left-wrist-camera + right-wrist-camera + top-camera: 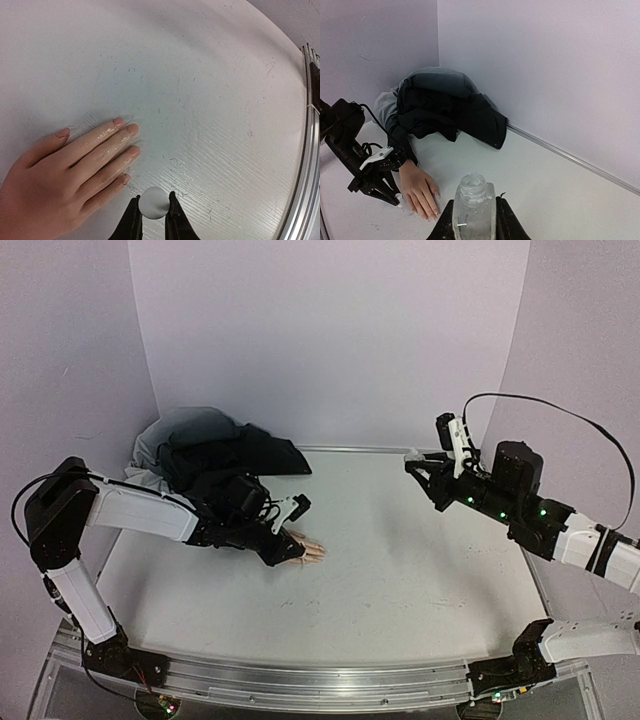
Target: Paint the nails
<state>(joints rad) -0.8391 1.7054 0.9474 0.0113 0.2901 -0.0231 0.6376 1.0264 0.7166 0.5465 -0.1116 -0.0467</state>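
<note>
Left gripper [153, 199] clamped on white round cap [153, 207] just beside mannequin hand [65, 170], right gripper [474, 222] clamped on open clear bottle [473, 200]; judgement: lower slowly onto nails [118, 121], light strokes, no pushing.

Left gripper [290, 523] is seen low at centre-left of frame, just beside the fingertips of the mannequin hand [308, 551]. The hand is laid flat on the white table [400, 570], fingers pointed frame-right. Nails not resolved here. Dark cloth pile [225, 455] is heaped at upper left. Right gripper [420, 465] is held raised at right-centre, well apart.
</note>
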